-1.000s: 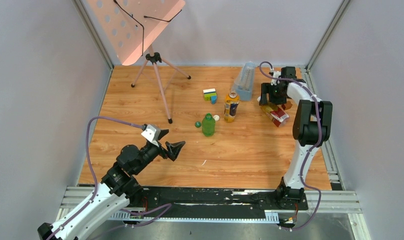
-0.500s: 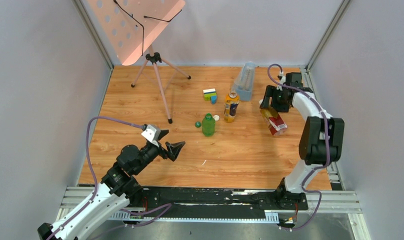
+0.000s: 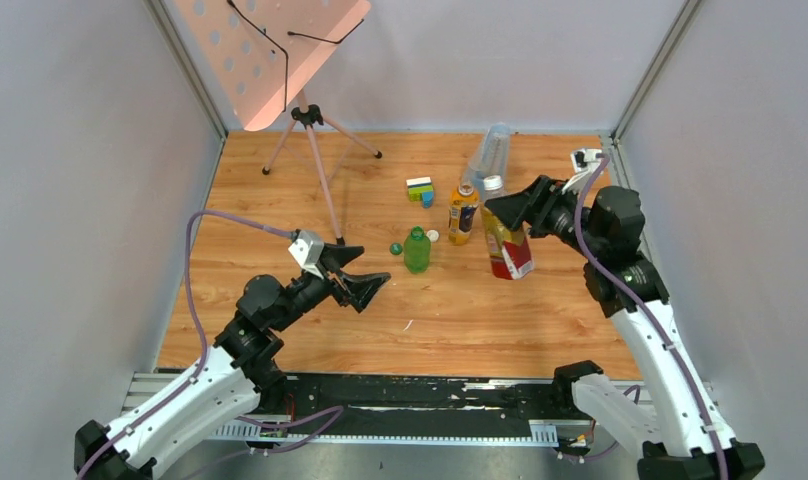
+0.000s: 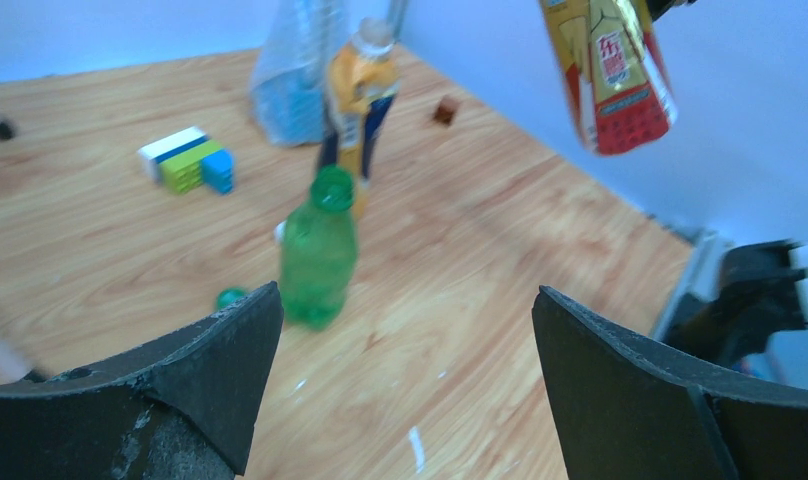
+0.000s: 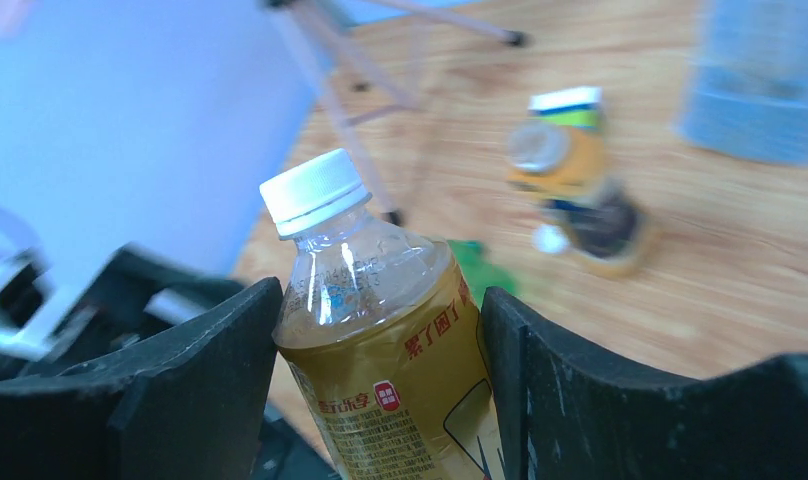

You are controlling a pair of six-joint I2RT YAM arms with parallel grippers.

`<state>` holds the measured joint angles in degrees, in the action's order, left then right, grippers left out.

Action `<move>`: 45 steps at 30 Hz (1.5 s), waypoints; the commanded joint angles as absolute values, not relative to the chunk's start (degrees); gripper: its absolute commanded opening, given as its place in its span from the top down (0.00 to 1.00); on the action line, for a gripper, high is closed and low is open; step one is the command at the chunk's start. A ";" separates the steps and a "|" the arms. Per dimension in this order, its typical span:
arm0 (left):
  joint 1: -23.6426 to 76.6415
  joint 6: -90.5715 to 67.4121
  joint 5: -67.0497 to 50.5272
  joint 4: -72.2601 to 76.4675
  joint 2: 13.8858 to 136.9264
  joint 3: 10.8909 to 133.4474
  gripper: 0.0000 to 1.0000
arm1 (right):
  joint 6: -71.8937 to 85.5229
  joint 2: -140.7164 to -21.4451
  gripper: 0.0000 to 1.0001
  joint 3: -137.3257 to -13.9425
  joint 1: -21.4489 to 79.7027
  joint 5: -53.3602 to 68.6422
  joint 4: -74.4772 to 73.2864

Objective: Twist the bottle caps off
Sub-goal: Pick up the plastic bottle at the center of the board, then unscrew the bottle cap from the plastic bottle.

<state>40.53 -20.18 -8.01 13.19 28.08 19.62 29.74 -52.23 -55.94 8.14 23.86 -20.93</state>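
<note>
We see the L gripper (image 4: pixel 408 300) spread wide, empty, over the near-left of the table (image 3: pixel 280 200). R gripper (image 5: pixel 380 330) grips the red-label bottle (image 3: pixel 507 245) in the air, its white cap (image 3: pixel 493 183) on. Green bottle (image 3: pixel 416 250) & yellow-label bottle (image 3: pixel 463 215) stand mid-table; green cap (image 3: pixel 394 248) & loose white cap (image 3: pixel 433 236) lie beside them.

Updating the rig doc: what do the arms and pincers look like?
The left arm and right arm have white lower links, black joints and wrists, and a purple cable looped along each. The left pincer and right pincer each have two broad matte-black wedge fingers with scuffed edges.
</note>
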 commanded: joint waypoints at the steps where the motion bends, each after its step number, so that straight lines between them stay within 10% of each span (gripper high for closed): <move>1: 41.08 -30.43 -16.81 33.32 37.20 24.22 0.00 | 39.93 -50.63 0.63 -55.35 20.80 19.82 -11.64; 11: 57.03 -28.60 3.93 39.54 48.57 29.16 0.00 | 42.35 -54.07 0.66 -52.83 46.37 -11.05 0.86; 26: 61.21 -24.82 14.99 38.94 58.19 32.67 0.01 | 42.10 -58.69 0.64 -53.62 58.19 -23.28 8.87; 36: 61.27 -18.66 14.71 34.55 56.73 31.03 0.53 | 42.56 -54.45 0.47 -48.36 58.38 -16.09 9.75; 40: 61.26 -11.36 12.65 25.34 54.91 31.91 0.64 | 39.56 -52.31 0.21 -47.80 56.43 -13.68 3.00; 45: 61.26 -4.53 12.33 7.23 52.66 35.08 0.68 | 38.34 -48.60 0.19 -47.61 47.55 -2.19 -7.67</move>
